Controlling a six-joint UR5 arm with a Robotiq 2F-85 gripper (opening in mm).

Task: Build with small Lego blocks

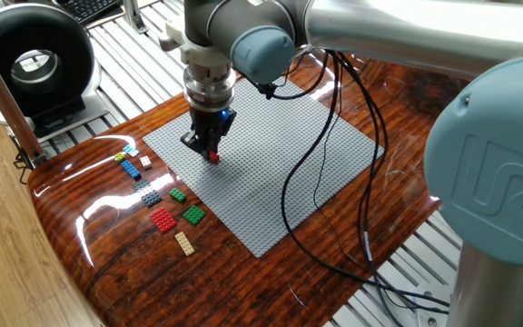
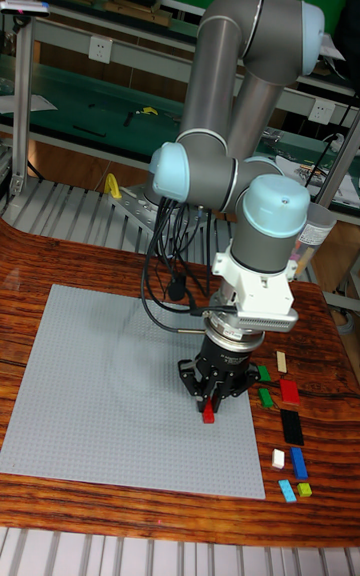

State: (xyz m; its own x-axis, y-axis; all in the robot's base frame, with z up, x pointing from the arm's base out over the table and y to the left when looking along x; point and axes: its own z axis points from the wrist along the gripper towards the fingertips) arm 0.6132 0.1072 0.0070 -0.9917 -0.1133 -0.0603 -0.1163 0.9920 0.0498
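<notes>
Baseplate point(image 1: 280, 173) contact under red brick point(image 1: 214, 157) unclear

Bright room, shiny wood

Light from above makes white glare streaks on the glossy worktop point(image 1: 107, 204). The grey baseplate point(image 1: 271, 173) looks dull, with no shine. Both pictures are sharp, though the big arm point(image 1: 502, 182) close up looks a bit soft.
</notes>
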